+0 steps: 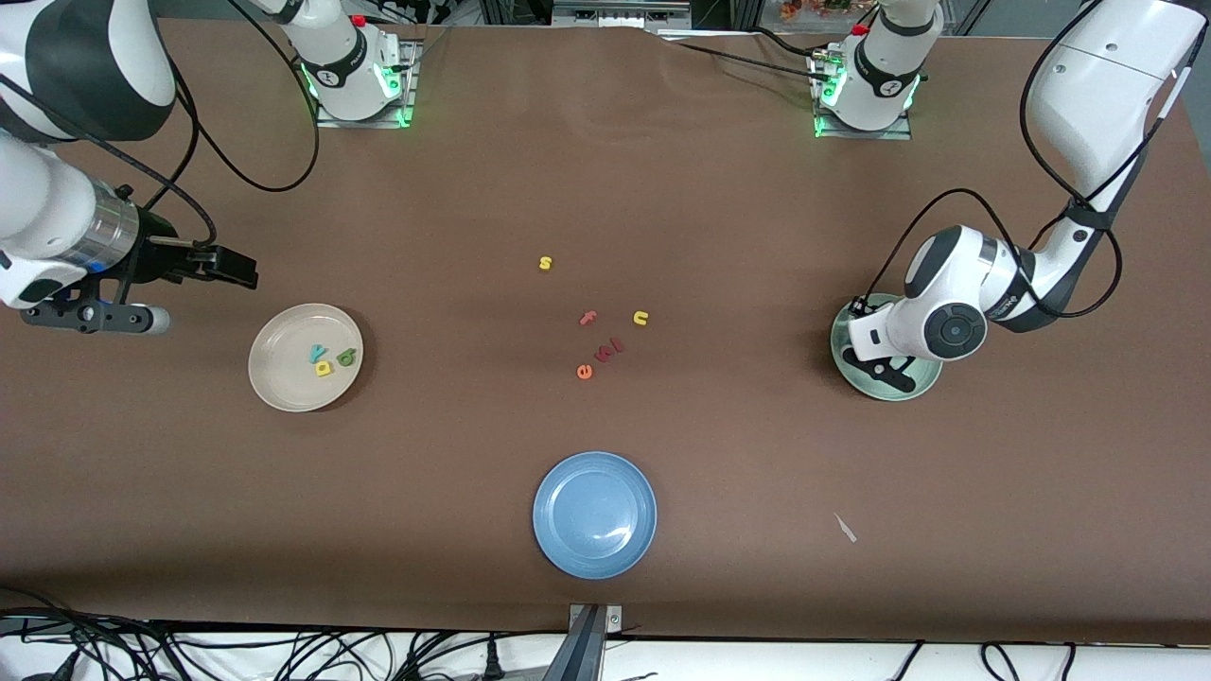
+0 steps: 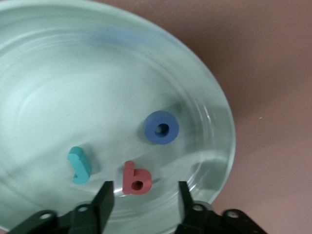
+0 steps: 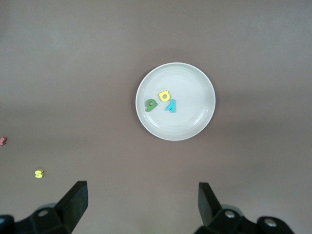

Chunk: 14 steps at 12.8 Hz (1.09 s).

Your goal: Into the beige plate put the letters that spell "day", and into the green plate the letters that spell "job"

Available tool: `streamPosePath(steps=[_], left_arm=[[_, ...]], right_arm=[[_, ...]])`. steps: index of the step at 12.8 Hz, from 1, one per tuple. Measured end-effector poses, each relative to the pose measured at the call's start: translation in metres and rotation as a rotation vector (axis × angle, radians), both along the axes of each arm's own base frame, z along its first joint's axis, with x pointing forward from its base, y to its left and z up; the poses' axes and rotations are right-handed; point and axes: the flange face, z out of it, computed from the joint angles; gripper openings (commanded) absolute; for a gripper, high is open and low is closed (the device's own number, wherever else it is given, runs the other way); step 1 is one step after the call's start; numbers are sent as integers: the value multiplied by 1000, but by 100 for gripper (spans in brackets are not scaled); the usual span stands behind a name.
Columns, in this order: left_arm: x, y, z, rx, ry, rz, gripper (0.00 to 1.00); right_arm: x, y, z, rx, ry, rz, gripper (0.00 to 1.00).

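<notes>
The green plate [image 1: 926, 375] lies at the left arm's end of the table. In the left wrist view the green plate [image 2: 73, 87] holds a teal j [image 2: 79, 165], a blue o [image 2: 162, 127] and a red b [image 2: 136, 178]. My left gripper [image 1: 889, 372] [image 2: 144, 199] hangs low over this plate, open, with the b lying loose just off its fingertips. The beige plate [image 1: 274, 378] [image 3: 195, 117] holds the yellow a [image 1: 324, 369] [image 3: 164, 94], green d [image 1: 347, 357] [image 3: 151, 104] and teal y [image 1: 315, 353] [image 3: 170, 105]. My right gripper [image 1: 236, 268] [image 3: 141, 195] waits open and empty in the air beside the beige plate.
A blue plate [image 1: 594, 514] sits near the front edge. Loose letters lie mid-table: a yellow s [image 1: 545, 263] [image 3: 39, 173], pink f [image 1: 587, 318], yellow u [image 1: 640, 318], orange e [image 1: 584, 372] and a pink piece [image 1: 613, 348]. A white scrap [image 1: 845, 528] lies nearer the camera.
</notes>
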Motion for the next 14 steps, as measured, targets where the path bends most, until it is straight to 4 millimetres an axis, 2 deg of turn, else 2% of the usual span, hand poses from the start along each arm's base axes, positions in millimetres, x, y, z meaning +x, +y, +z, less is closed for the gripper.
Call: streamPosePath(steps=[2, 3, 7, 11, 14], left_arm=[[4, 1, 11, 13, -2, -1, 100], [8, -1, 25, 26, -4, -4, 100], [25, -19, 119, 29, 3, 46, 100], [45, -19, 207, 36, 13, 84, 100], [57, -16, 280, 2, -13, 119, 100]], right_arm=[[1, -14, 1, 0, 1, -17, 100], [1, -22, 1, 0, 1, -27, 100], [1, -34, 3, 0, 2, -46, 100], [1, -49, 4, 1, 1, -64, 100], [1, -62, 4, 12, 0, -11, 100]])
